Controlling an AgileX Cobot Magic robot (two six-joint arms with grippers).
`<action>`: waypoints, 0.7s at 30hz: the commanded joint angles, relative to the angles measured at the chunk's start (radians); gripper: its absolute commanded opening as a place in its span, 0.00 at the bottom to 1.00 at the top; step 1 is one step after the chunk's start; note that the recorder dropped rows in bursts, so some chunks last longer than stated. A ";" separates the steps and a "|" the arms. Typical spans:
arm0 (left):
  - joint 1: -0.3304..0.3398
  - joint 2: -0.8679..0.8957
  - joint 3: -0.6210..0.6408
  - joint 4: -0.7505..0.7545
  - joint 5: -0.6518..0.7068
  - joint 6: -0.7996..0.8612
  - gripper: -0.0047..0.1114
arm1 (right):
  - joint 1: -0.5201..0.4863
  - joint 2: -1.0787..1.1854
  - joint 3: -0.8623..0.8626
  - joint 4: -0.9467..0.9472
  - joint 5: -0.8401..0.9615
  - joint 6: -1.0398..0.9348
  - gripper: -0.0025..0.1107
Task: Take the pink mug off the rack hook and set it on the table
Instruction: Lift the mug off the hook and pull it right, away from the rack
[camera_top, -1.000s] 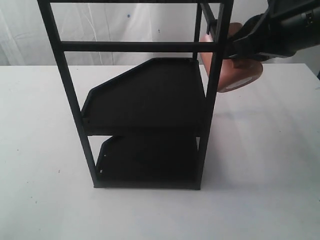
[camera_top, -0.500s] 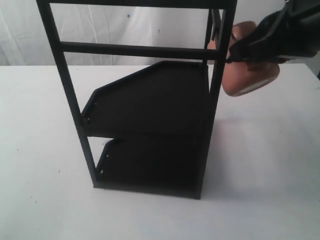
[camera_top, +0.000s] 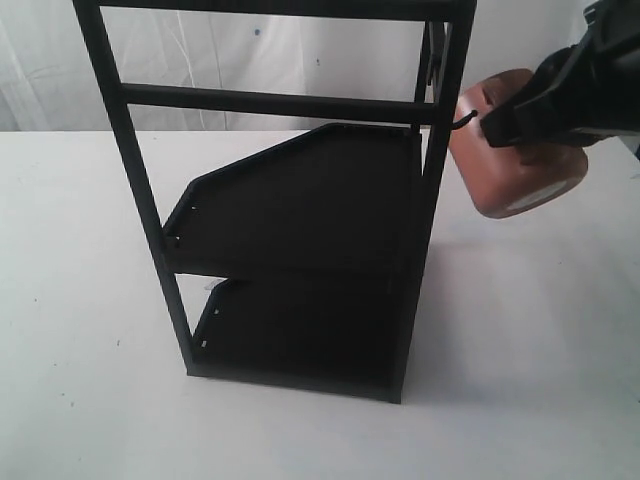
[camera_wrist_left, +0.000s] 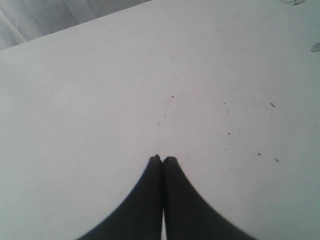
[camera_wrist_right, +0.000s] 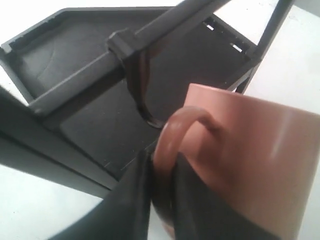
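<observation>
The pink mug (camera_top: 500, 165) hangs tilted in the air just right of the rack's upper right post, its white base sticker facing down and right. My right gripper (camera_top: 492, 125) is shut on its loop handle (camera_wrist_right: 172, 132). The rack hook (camera_top: 462, 122) juts from the post with its upturned tip bare, a small gap from the mug. In the right wrist view the hook (camera_wrist_right: 149, 116) sits just beyond the handle, and the fingers (camera_wrist_right: 135, 195) clamp the loop. My left gripper (camera_wrist_left: 162, 159) is shut and empty above the white table (camera_wrist_left: 150, 75).
The tall black two-shelf rack (camera_top: 300, 200) stands mid-table, its posts and crossbar left of the mug. White table (camera_top: 530, 340) lies bare under and to the right of the mug. A pale curtain hangs behind.
My right gripper has carried the mug to the right, away from the post, so its handle has come off the hook. The rack shifted slightly during the pull.
</observation>
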 joint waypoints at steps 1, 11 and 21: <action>0.003 -0.004 0.001 -0.003 -0.004 -0.010 0.04 | -0.001 -0.022 -0.001 0.001 -0.017 0.004 0.02; 0.003 -0.004 0.001 -0.003 -0.004 -0.010 0.04 | -0.001 -0.044 -0.001 -0.180 -0.113 0.192 0.02; 0.003 -0.004 0.001 -0.003 -0.004 -0.010 0.04 | -0.001 -0.044 0.366 -0.359 -0.864 0.573 0.02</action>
